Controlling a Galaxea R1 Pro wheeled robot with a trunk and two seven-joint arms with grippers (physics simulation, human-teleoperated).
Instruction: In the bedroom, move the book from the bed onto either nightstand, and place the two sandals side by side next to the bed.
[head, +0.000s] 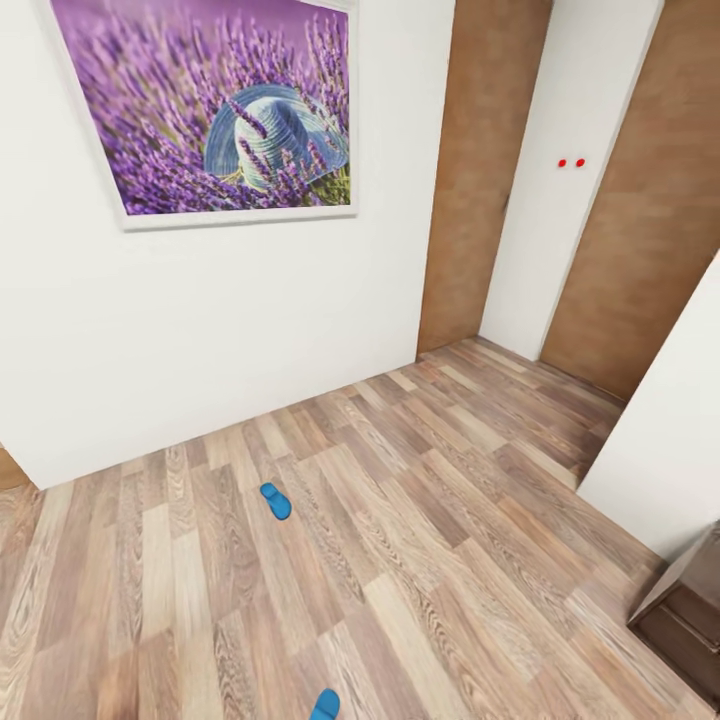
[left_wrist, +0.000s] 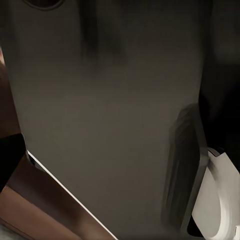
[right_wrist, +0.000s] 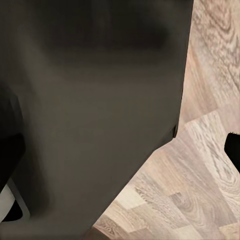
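Two bright blue sandals lie apart on the wooden floor in the head view. One sandal rests in the open floor a short way out from the white wall. The other sandal is cut off by the near edge of the picture. The book and the bed are out of view. A dark brown wooden cabinet corner shows at the near right; I cannot tell whether it is a nightstand. Both wrist views face a dark grey panel of my own body at close range.
A white wall with a large lavender picture stands ahead. Brown wooden door panels stand at the back right, with a white wall section between them. A white wall juts in at the right. Wooden floor stretches between them.
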